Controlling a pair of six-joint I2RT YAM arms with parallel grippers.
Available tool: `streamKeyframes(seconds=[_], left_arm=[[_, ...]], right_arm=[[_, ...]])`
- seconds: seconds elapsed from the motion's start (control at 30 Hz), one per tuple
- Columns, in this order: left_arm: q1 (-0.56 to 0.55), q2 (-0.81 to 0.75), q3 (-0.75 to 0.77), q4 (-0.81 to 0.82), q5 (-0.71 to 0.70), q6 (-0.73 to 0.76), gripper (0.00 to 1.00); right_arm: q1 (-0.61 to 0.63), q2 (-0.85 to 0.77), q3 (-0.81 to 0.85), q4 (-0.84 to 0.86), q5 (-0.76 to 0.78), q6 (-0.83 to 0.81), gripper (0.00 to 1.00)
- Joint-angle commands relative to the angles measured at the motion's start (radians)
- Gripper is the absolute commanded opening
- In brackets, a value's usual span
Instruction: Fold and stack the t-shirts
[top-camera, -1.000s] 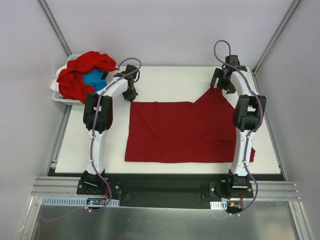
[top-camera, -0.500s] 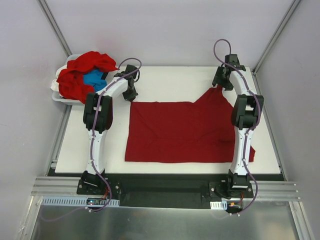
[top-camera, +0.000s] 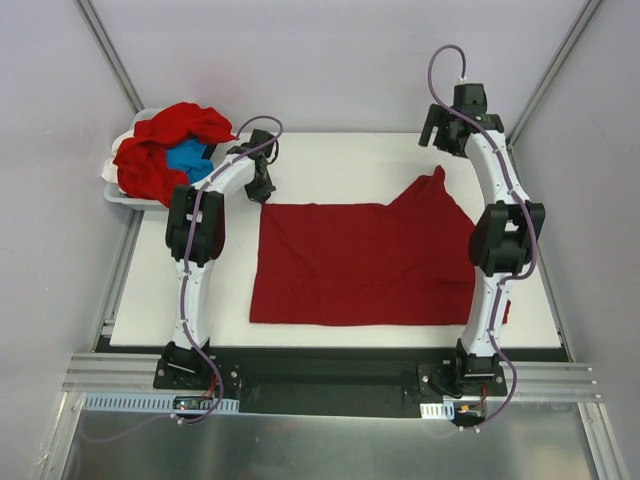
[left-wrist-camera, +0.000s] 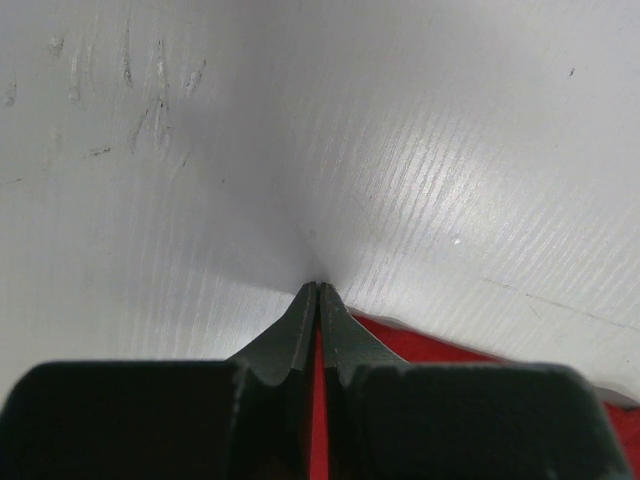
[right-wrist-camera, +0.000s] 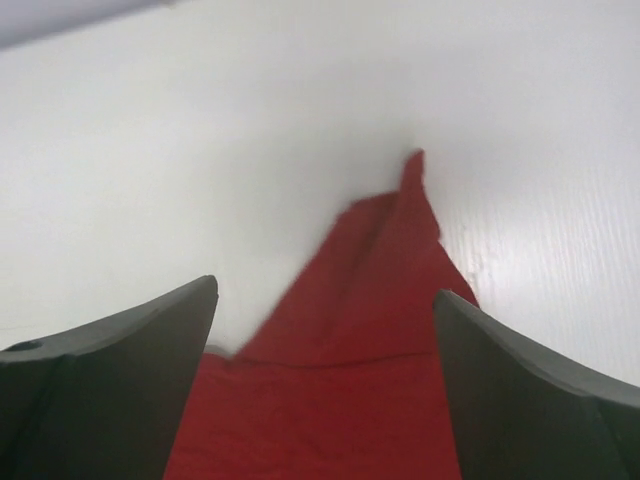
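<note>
A deep-red t-shirt lies spread flat on the white table, one sleeve pointing to the far right. My left gripper is shut, its tips on the table right at the shirt's far-left corner; whether cloth is pinched does not show. My right gripper hangs open above the sleeve tip, apart from it, nothing between its fingers. More red t-shirts and a bright blue one lie heaped at the far left.
The heap sits in a white bin off the table's far-left corner. Grey walls and metal frame posts close in the back and sides. Bare table surface lies beyond the shirt.
My right gripper has let go of the sleeve and risen toward the far edge; the sleeve tip now rests on the table. The left arm has not moved.
</note>
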Motion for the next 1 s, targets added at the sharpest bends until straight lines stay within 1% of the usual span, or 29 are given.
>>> streamKeyframes(seconds=[0.0, 0.03, 0.07, 0.2, 0.4, 0.43, 0.5, 0.7, 0.87, 0.9, 0.97], left_arm=[[0.006, -0.013, -0.024, -0.011, 0.04, 0.015, 0.0], [0.006, -0.014, -0.022, -0.01, 0.043, 0.017, 0.0], [0.006, -0.017, -0.024, -0.008, 0.043, 0.02, 0.0], [0.009, -0.033, -0.038, -0.006, 0.026, 0.035, 0.0], [0.012, -0.042, -0.061, 0.001, 0.04, 0.029, 0.0], [0.011, -0.04, -0.059, 0.003, 0.041, 0.028, 0.0], [0.012, -0.039, -0.056, 0.003, 0.047, 0.026, 0.0], [0.012, -0.039, -0.053, 0.004, 0.054, 0.026, 0.0], [0.014, -0.037, -0.054, 0.006, 0.054, 0.028, 0.0], [0.014, -0.036, -0.054, 0.004, 0.057, 0.025, 0.0], [0.014, -0.033, -0.053, 0.006, 0.064, 0.021, 0.0]], right_arm=[[0.065, 0.046, 0.056, 0.003, -0.046, 0.005, 0.93], [0.066, 0.107, 0.091, -0.029, -0.047, 0.032, 0.93], [0.068, 0.126, 0.099, -0.035, -0.047, 0.042, 0.93], [0.073, 0.17, 0.089, -0.023, -0.032, 0.089, 0.95], [0.073, 0.223, 0.093, -0.017, 0.002, 0.114, 1.0], [0.073, 0.23, 0.092, -0.017, -0.004, 0.123, 0.97], [0.073, 0.258, 0.096, -0.013, -0.027, 0.137, 0.96], [0.08, 0.344, 0.108, 0.072, -0.269, 0.224, 0.96], [0.117, 0.393, 0.13, 0.139, -0.357, 0.27, 0.96], [0.12, 0.397, 0.124, 0.202, -0.413, 0.28, 0.96], [0.122, 0.402, 0.093, 0.282, -0.474, 0.309, 0.96]])
